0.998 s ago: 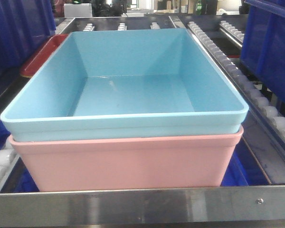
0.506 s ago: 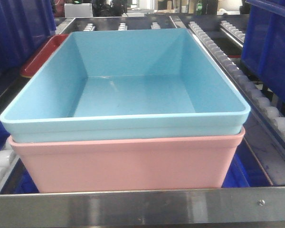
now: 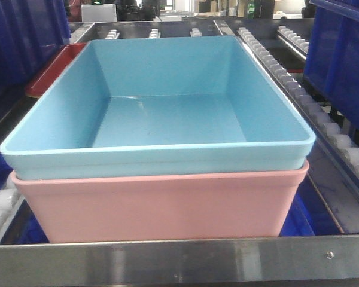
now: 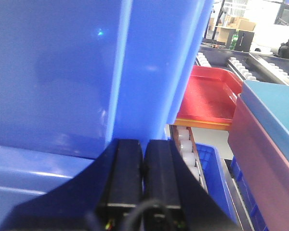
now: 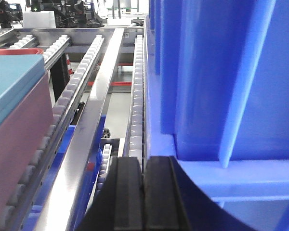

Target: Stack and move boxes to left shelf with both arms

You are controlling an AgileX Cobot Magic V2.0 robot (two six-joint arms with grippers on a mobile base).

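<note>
The light-blue box [image 3: 161, 119] sits nested in the salmon-pink box [image 3: 158, 206], and the stack rests on the roller shelf behind its steel front bar [image 3: 179, 260]. In the left wrist view the stack's edge [image 4: 267, 130] is at the right. My left gripper [image 4: 143, 144] is shut and empty, left of the stack, against a dark-blue crate. In the right wrist view the stack's side [image 5: 14, 120] is at the left. My right gripper [image 5: 143, 161] is shut with nothing in it, to the right of the stack beside another dark-blue crate.
Large dark-blue crates flank the stack on the left [image 4: 77, 72] and right [image 5: 221, 77]. A flat dark-red tray [image 4: 207, 98] lies behind the stack at the left. White roller rails [image 3: 311, 110] run back along the shelf on the right.
The front view shifted very slightly about a second ago, not the stacked boxes; they have stayed still over the last half second.
</note>
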